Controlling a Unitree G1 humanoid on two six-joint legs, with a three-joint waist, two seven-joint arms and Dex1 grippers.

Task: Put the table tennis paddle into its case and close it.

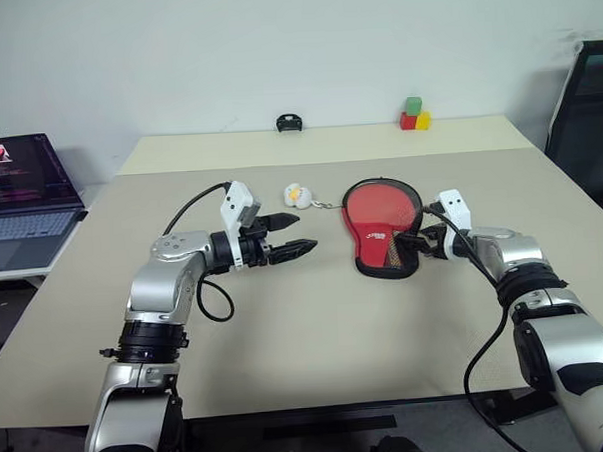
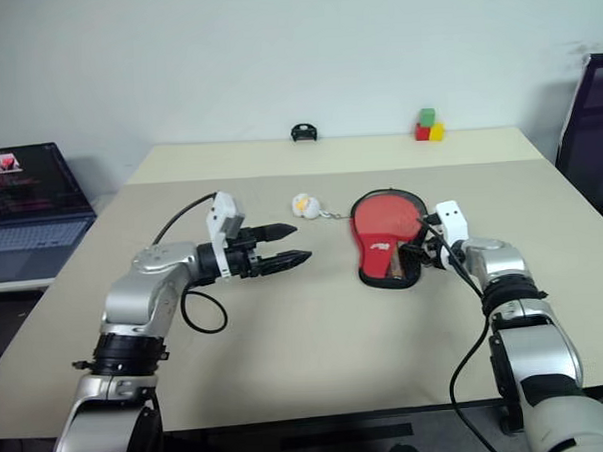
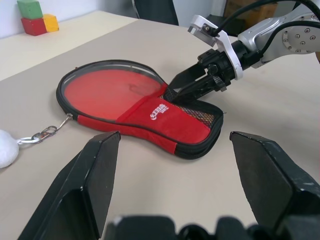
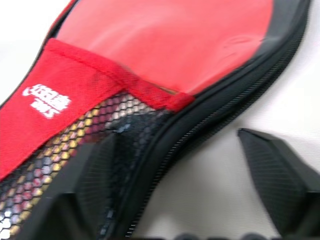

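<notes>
Right gripper (image 3: pixel 175 90) straddled the case's (image 1: pixel 382 225) mesh edge, fingers apart, one inside; paddle (image 3: pixel 107 92) lay within. Left gripper (image 1: pixel 292 236) hovered nearby, fingers apart.

Plain white wall (image 1: pixel 274 47) behind, bare, evenly lit. Large beige table (image 1: pixel 316 335), matte top; a seam runs across it toward the far side. At the far edge by the wall: small black object (image 1: pixel 289 122), and stacked blocks (image 1: pixel 414 114), green on top of red and yellow. Off the table's left side an open laptop (image 1: pixel 20 198) on a lower pale surface, screen lit. Dark chair (image 1: pixel 587 123) at right edge. Soft diffuse light, faint shadows
</notes>
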